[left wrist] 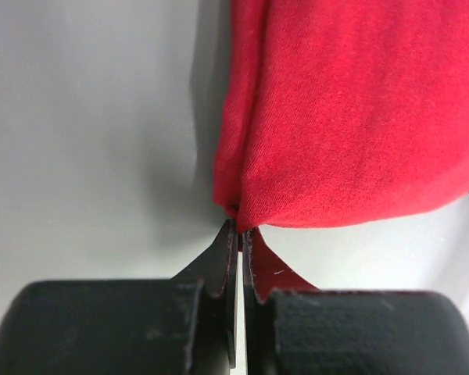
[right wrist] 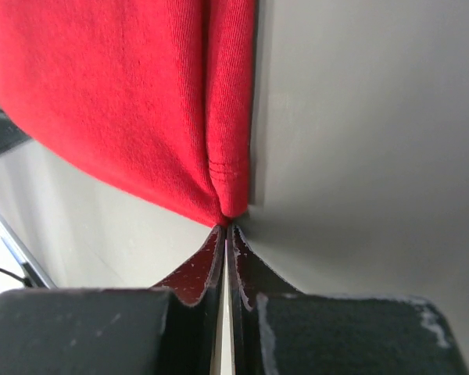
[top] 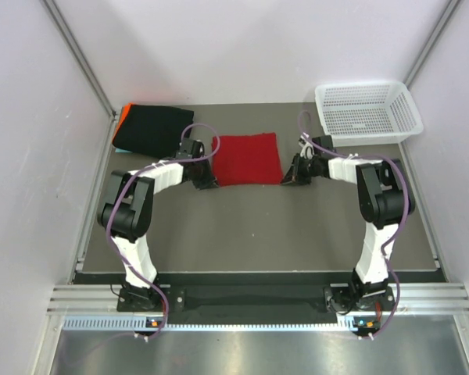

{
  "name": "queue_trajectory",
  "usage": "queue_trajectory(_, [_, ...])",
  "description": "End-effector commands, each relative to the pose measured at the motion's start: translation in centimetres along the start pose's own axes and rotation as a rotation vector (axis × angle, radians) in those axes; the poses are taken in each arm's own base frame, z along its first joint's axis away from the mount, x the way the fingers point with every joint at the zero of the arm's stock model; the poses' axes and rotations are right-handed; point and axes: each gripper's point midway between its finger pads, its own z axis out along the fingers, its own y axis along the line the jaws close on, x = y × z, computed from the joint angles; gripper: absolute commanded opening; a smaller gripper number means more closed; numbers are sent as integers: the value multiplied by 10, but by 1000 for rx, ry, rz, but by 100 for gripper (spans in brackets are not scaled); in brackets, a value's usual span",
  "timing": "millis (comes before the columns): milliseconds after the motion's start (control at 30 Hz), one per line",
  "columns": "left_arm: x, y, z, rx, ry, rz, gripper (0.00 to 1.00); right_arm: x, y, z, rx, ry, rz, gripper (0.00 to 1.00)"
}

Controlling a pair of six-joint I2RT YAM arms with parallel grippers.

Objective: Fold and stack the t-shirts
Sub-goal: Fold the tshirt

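The red t-shirt [top: 248, 158], folded at centre frame, is pinched at its two lower corners. The left gripper [left wrist: 237, 231] and right gripper [right wrist: 226, 228] are clamped tight on cloth, presumably for straightening it on the table.

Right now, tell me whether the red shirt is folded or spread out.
Folded: the red shirt lies as a compact square, no sleeves showing, with doubled layers at its corners.

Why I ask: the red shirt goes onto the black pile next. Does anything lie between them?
Nothing loose shows between the red t-shirt and the black t-shirt. Only the left arm's own wrist stands in that gap, the left gripper pinching the shirt's near left corner. The basket sits far right.
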Motion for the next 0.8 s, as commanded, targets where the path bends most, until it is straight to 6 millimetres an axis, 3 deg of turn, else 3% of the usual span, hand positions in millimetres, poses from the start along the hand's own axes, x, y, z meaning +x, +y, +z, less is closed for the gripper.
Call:
queue_trajectory(0, [-6,8,-21,-105,-34,46,0,6,2,-18,46,-43,-54,0])
queue_trajectory(100, [15,7,-29,-124,3,44,0,18,3,-27,43,-38,-64,0])
queue_trajectory(200, [31,11,-38,-157,8,35,0,42,-1,-34,58,-27,-49,0])
queue_trajectory(300, [38,11,-47,-160,28,14,9,50,2,-39,53,-27,-51,2])
queue_trajectory(367, [36,7,-51,-152,23,15,17,50,5,-42,50,-37,-53,10])
queue_trajectory(400, [33,2,-56,-140,18,18,21,50,5,-44,57,-33,-49,27])
queue_trajectory(433, [31,-2,-58,-125,12,25,28,49,5,-45,67,-32,-46,35])
queue_trajectory(500, [32,-4,-67,-127,4,31,34,48,7,-51,86,-21,-40,42])
queue_trajectory(600, [34,6,-82,-176,-15,34,39,47,9,-69,142,-26,-35,42])
queue_trajectory(667, [27,4,-94,-173,-55,43,39,39,25,-81,117,-61,-43,41])
queue_trajectory(767, [15,-17,-104,-80,-101,65,40,26,70,-80,-35,-74,-59,15])
